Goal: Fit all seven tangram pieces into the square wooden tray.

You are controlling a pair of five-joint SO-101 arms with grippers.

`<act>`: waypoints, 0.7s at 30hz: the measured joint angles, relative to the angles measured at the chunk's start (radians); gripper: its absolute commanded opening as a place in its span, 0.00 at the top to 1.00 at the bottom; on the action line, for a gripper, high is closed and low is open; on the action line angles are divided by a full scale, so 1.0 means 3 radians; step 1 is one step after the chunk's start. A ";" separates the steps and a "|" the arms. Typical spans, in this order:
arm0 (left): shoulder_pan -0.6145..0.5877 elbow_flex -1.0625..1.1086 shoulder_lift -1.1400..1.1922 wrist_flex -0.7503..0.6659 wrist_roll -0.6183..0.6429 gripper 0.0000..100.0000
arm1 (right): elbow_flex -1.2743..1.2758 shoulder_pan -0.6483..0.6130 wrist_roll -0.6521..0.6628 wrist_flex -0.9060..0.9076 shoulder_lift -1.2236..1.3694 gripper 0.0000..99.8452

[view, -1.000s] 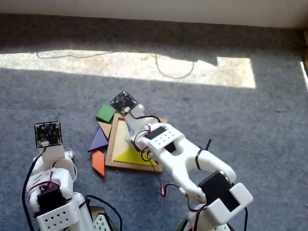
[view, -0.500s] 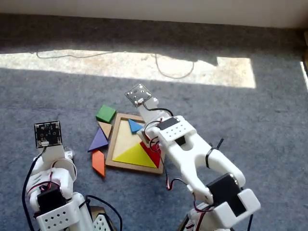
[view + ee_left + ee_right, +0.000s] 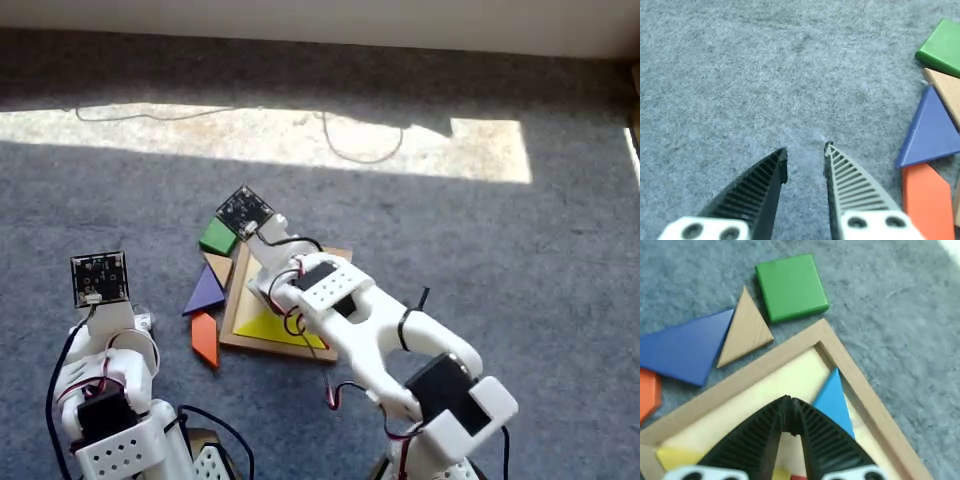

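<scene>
The square wooden tray (image 3: 229, 302) lies on the carpet with a yellow triangle (image 3: 262, 326) in it. My right gripper (image 3: 790, 401) is shut with nothing in it, low over the tray floor beside a light-blue triangle (image 3: 833, 400) that sits in the tray's corner. Outside the tray rim (image 3: 765, 365) lie a green square (image 3: 791, 286), a tan triangle (image 3: 745, 330), a dark blue triangle (image 3: 687, 347) and an orange piece (image 3: 204, 338). My left gripper (image 3: 806, 150) is open over bare carpet, apart from the blue triangle (image 3: 932, 130) and the orange piece (image 3: 925, 200).
The right arm (image 3: 340, 300) covers much of the tray in the high view. A thin cable (image 3: 350, 150) lies on the sunlit carpet at the back. Grey carpet (image 3: 520, 260) stretches to the right of the tray.
Half a second ago the right arm had swung to the tray's far right, uncovering the light-blue and red pieces. It has now swung back left over the tray. The left arm is still.
</scene>
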 measured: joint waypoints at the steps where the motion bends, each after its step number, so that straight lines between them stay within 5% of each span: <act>1: 0.0000 0.0000 0.0000 0.0000 0.0000 0.86 | 0.0000 0.0000 0.0000 -0.0056 0.0061 0.99; 21: 0.0000 0.0000 0.0000 0.0000 0.0000 0.86 | 0.0020 0.0736 0.0000 -0.0159 0.0102 0.99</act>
